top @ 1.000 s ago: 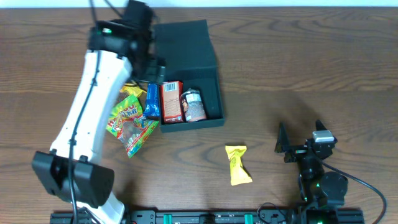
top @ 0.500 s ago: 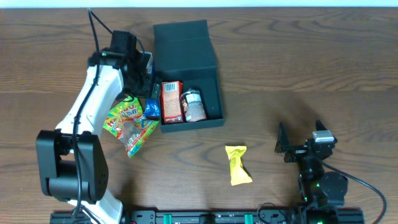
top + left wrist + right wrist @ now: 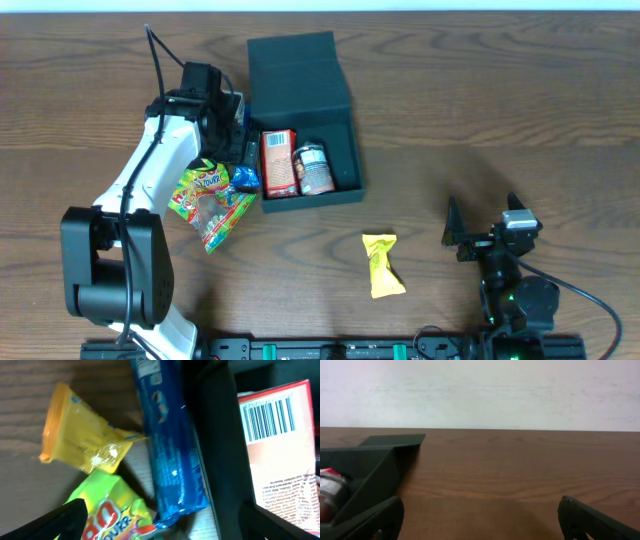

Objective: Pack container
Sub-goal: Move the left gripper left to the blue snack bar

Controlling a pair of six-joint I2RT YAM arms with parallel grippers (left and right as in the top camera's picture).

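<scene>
Container (image 3: 298, 78) is on the bench (image 3: 480, 110), lid flap open and laid back, directly beside the left gripper (image 3: 230, 130) on the side toward the other arm. In the left wrist view its side wall (image 3: 220, 435) runs under the gap between the gripper's fingers. Inside are a red carton (image 3: 277, 163) and, next to it, a can (image 3: 314, 168).

Left gripper (image 3: 160, 510) has its fingers spread wide and is holding nothing. Blue packet (image 3: 170, 445) lies right below it, along the outside of the container wall; can't tell if it touches. Orange packet (image 3: 82, 442) and green gummy bag (image 3: 112, 510) lie further out, away from the container.

Vs 1 s ago, the left arm has come down almost straight beside the container. It's barely moved in the last half second. The container has shifted slightly to the right.

Right gripper (image 3: 482, 222) also has its fingers apart and is empty, same spot as before. The container (image 3: 365, 465) is well ahead of it and to its left. Yellow packet (image 3: 382, 263) sits near it on the left, unmoved.
</scene>
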